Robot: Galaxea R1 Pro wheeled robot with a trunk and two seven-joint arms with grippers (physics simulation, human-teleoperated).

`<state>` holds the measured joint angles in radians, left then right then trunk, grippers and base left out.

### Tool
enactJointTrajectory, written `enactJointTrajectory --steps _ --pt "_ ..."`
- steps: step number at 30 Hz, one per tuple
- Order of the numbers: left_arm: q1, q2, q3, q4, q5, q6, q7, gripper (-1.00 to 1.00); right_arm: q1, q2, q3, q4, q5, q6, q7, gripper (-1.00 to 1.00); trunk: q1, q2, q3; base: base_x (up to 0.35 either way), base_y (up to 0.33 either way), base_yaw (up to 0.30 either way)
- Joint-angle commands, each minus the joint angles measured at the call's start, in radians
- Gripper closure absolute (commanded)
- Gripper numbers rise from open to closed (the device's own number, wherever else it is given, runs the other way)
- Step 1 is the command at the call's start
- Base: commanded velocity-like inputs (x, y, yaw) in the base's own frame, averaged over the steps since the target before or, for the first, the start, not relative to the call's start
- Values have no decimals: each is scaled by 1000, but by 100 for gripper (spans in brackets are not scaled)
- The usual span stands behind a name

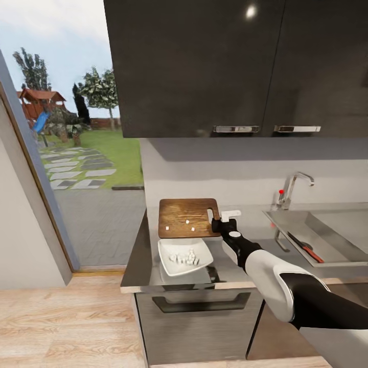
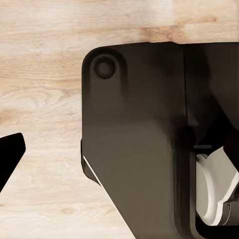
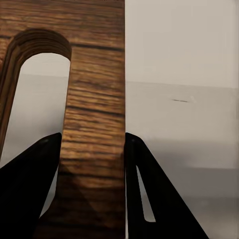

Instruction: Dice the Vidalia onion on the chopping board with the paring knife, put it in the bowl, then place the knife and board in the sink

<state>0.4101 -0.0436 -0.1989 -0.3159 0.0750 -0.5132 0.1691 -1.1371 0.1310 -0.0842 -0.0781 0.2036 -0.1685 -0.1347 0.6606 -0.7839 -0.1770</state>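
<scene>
The chopping board [image 1: 184, 217] is held up off the countertop [image 1: 139, 255] with a few white onion bits [image 1: 187, 222] on it. In front of it stands the white bowl [image 1: 164, 248] holding diced onion [image 1: 185, 258]. My right gripper [image 1: 217, 222] is at the board's handle end. In the right wrist view the chopping board [image 3: 94, 114] has one finger in its slot and the other outside its edge, so the right gripper [image 3: 92, 135] is shut on the strip between them. A slim dark thing with a red streak [image 1: 305, 247] lies in the sink [image 1: 332, 225]; I cannot tell whether it is the paring knife.
A chrome tap [image 1: 294, 186] and a red-knobbed lever [image 1: 280, 192] stand behind the sink. Black upper cabinets [image 1: 204, 66] hang overhead. A small white piece is part of the right gripper. The left wrist view has one dark fingertip [image 2: 10, 154], wood floor and my dark base.
</scene>
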Motion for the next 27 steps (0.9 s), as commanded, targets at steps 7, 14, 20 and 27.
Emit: enactJointTrajectory --steps 7,14,20,27 --pt "0 1 -8 -2 8 -1 6 -100 -1 1 -9 1 10 -3 -2 100 0 -1 -1 0 -1 0" --pt "0 1 -9 -2 8 -1 6 -100 -1 1 -9 1 10 -3 -2 100 0 -1 -1 0 0 0" --pt "0 1 -8 -2 8 -1 6 -100 -1 -1 -11 17 10 -52 -2 100 0 -1 -1 0 0 0" --pt "0 1 -8 -2 8 -1 6 -100 -1 -6 -11 58 11 -167 -2 100 0 -1 -1 0 0 0"
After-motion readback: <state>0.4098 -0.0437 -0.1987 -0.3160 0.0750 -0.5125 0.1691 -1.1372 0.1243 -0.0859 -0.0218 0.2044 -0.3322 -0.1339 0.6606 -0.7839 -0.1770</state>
